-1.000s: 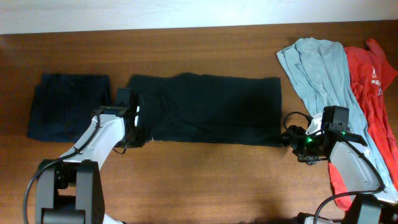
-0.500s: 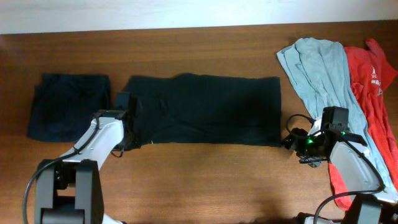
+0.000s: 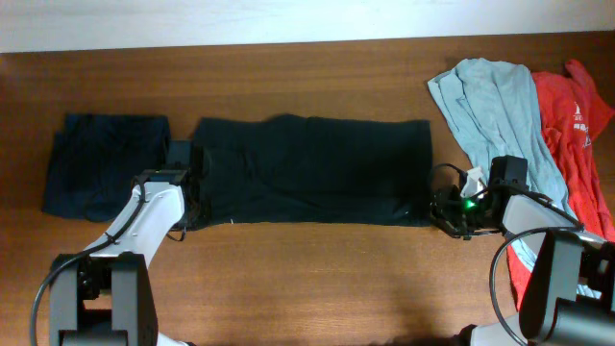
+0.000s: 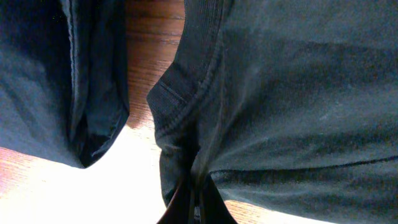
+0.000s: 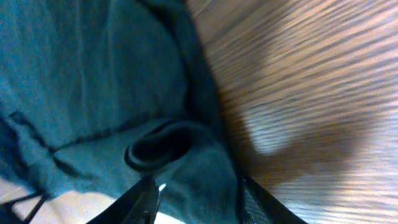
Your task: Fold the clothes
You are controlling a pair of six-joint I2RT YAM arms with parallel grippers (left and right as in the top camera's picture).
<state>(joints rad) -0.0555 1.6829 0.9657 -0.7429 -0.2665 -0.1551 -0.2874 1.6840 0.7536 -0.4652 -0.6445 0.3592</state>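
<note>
The black garment lies as a long folded rectangle across the middle of the table. My left gripper is at its lower left corner and is shut on the hem there; in the left wrist view the black garment is pinched in the left gripper. My right gripper is at the lower right corner. In the right wrist view the right gripper is open, with a bunched fold of the black garment between its fingers.
A folded navy garment lies at the left, close beside my left gripper, and shows in the left wrist view as the navy garment. A pale blue-grey garment and a red garment are heaped at the right. Bare wood runs along the front.
My left gripper has shut on the black garment's lower left corner and shifted slightly left. My right gripper has moved left onto the lower right corner, and its jaws have narrowed.
</note>
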